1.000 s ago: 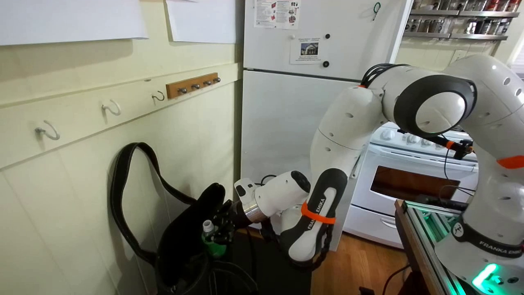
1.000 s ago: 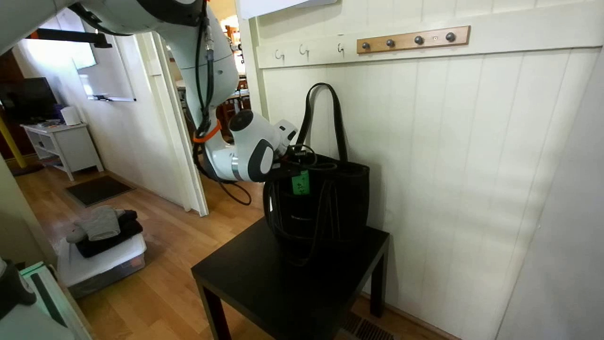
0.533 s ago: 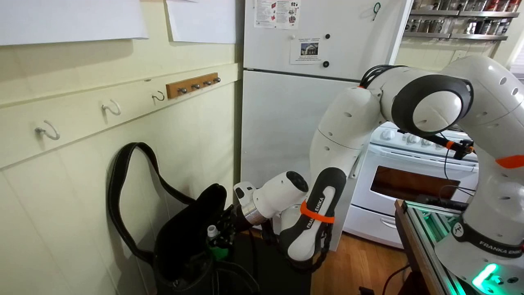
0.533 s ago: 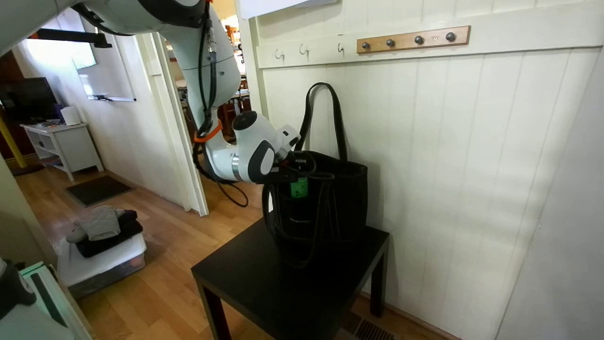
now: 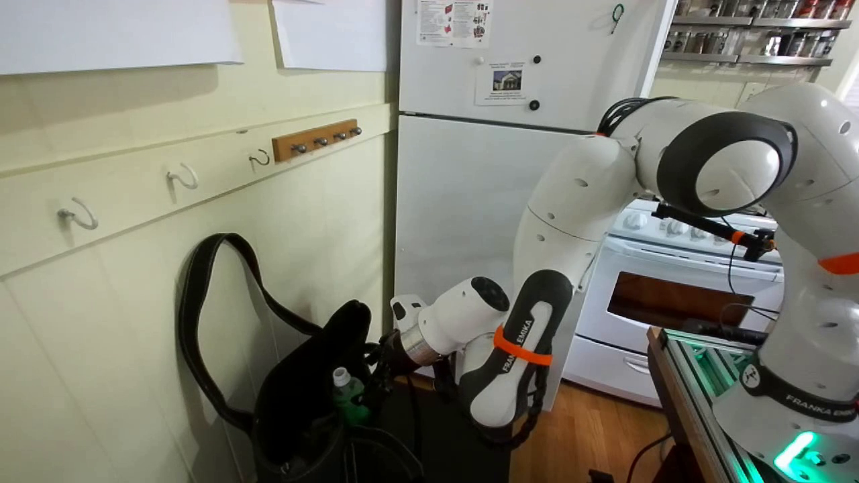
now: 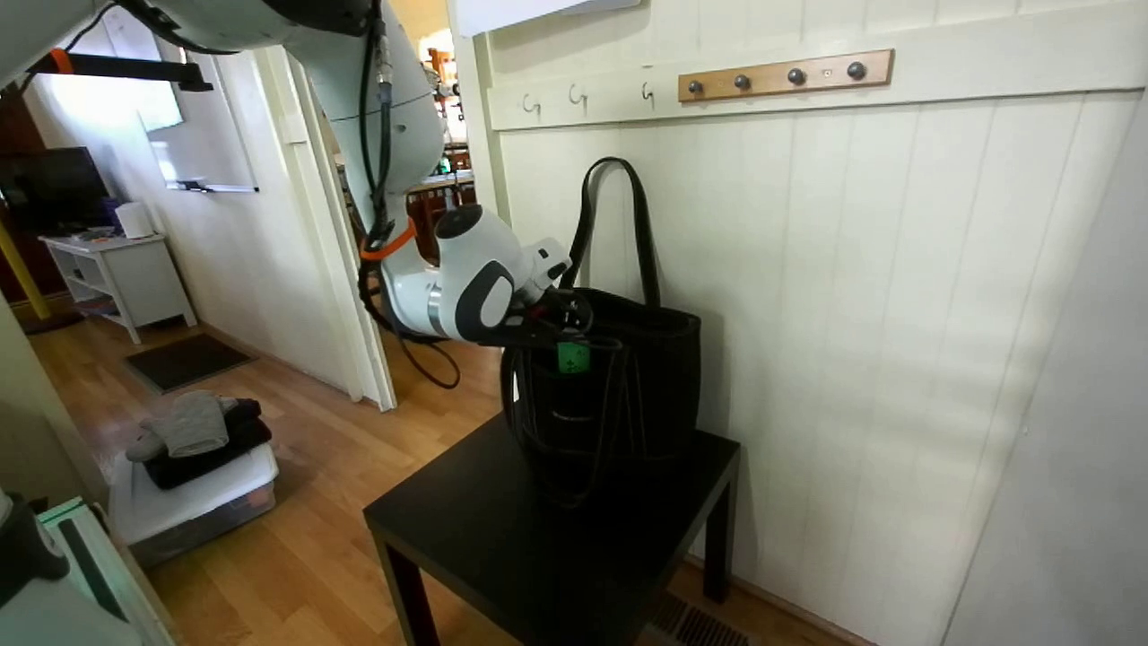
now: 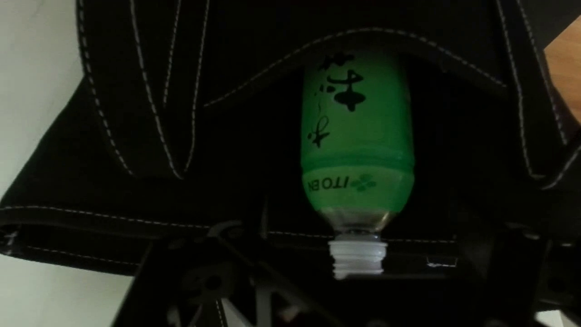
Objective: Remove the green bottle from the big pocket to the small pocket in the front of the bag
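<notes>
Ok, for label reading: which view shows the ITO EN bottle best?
Wrist view: the ITO EN bottle is large, its brand name legible. Exterior views give its white top and green body, or just a green patch.

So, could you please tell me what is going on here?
A robot arm has the job of moving a green bottle from the big pocket of a black bag to the small front pocket. The bag stands on a black table. The bottle's lower part is already tucked into the front pocket, its top sticking out. The gripper is open near the bottle's top, so the placing looks done.
</notes>
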Robot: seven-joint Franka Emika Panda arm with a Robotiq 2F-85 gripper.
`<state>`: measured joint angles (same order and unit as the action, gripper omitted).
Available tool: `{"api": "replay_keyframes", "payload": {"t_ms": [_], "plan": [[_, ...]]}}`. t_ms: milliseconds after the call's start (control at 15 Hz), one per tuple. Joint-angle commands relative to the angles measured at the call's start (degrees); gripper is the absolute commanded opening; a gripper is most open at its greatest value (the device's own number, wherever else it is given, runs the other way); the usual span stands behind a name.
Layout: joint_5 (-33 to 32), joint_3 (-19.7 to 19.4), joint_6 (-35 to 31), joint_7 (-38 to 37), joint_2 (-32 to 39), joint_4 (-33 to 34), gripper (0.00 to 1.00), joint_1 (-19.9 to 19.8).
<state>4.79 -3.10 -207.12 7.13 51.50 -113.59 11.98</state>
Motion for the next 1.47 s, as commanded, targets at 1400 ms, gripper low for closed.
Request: {"api": "replay_keyframes", "payload": {"t_ms": [1400], "plan": [[-3.29,-8.26,42.88,-20.64,-23.30,-15.55,1.00,10.98]]}}
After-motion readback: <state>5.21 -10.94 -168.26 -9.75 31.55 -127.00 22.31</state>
